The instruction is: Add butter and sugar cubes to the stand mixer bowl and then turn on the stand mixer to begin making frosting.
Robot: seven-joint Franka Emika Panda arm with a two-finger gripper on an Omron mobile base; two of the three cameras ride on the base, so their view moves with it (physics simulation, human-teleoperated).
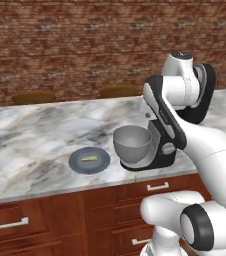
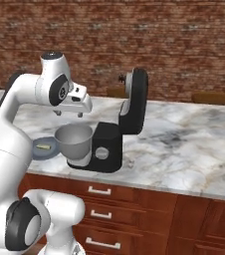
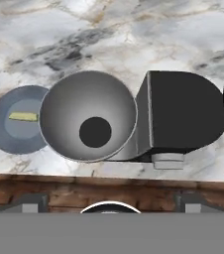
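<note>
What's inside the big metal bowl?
Nothing shows inside the bowl except a dark round patch at its bottom. The butter lies on the plate beside it.

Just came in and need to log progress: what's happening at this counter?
The white arm holds its open, empty pincer above the stand mixer bowl, which sits in the black stand mixer with its head tilted back. The bowl looks empty. The butter lies on the blue-grey plate beside the bowl, untouched, so nothing appears added yet.
</note>
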